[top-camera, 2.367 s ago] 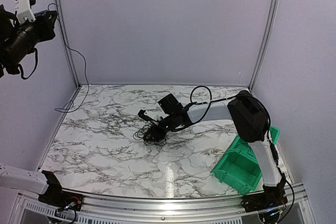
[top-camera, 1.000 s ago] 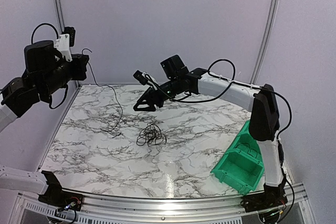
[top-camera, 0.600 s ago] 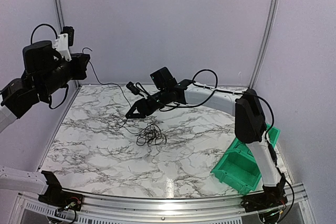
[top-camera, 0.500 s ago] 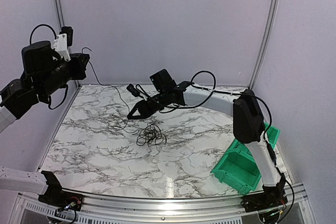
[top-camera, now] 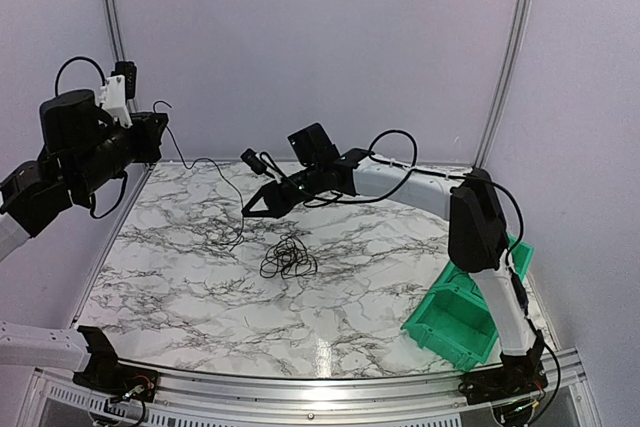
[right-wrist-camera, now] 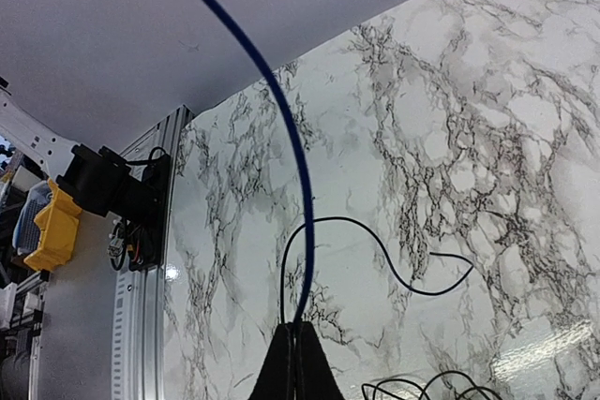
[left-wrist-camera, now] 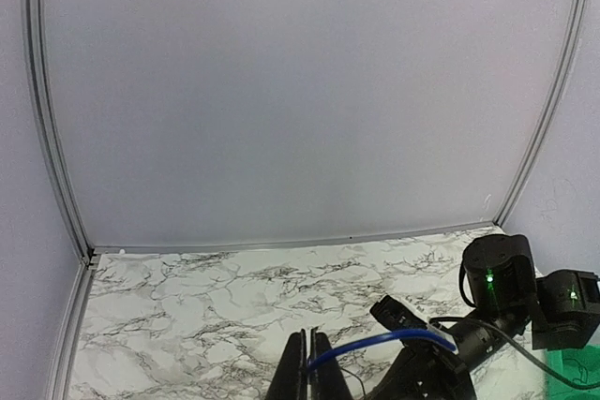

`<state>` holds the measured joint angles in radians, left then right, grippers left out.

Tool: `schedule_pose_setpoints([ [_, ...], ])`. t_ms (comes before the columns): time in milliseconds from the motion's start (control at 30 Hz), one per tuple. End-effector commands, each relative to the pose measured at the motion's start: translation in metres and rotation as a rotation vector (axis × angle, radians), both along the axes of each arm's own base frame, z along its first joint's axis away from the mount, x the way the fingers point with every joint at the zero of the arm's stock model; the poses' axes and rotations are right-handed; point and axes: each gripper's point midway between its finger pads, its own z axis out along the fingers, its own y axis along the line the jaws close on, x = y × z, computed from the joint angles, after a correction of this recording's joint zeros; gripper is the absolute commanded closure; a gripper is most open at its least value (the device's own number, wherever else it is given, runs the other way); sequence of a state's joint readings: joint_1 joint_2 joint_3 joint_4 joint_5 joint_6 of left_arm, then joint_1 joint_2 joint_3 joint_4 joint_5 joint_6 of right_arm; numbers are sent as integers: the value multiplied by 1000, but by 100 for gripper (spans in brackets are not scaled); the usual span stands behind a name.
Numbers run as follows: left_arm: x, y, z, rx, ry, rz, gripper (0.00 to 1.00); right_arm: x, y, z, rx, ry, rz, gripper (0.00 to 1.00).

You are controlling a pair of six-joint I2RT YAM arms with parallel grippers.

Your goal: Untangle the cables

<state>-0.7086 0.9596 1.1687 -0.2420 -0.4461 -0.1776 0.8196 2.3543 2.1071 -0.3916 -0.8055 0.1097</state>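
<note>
The left pincer [left-wrist-camera: 307, 339] and right pincer [right-wrist-camera: 295, 330] each pinch the thin blue wire [right-wrist-camera: 305, 250] arching between them, seemingly drawing one strand free. The loopy black wire tangle [top-camera: 288, 257] lies beneath the right pincer. Next, I'd guess: spread apart gently.

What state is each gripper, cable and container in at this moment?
left gripper: shut on the blue cable, raised high at the left.
right gripper: shut on the blue cable, above the table.
blue cable: in the air, arching between the two grippers.
black tangle: knotted, lying on the marble table, not held.
loose black strand: slack, curling on the table.
green bin: on the table's right side, no cable seen inside.
</note>
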Motion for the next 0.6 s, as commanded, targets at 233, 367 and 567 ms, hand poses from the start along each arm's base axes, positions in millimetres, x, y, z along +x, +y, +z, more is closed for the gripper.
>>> schedule_pose_setpoints([
  [233,-9,7,14,-41,-46,-6,100,12,-5,62,100,-136,-18,82],
  [367,-8,3,12,-43,-40,-20,100,8,0,44,84,-105,3,65],
  [567,-5,-1,6,-31,-28,-28,100,5,7,24,55,-85,16,53],
])
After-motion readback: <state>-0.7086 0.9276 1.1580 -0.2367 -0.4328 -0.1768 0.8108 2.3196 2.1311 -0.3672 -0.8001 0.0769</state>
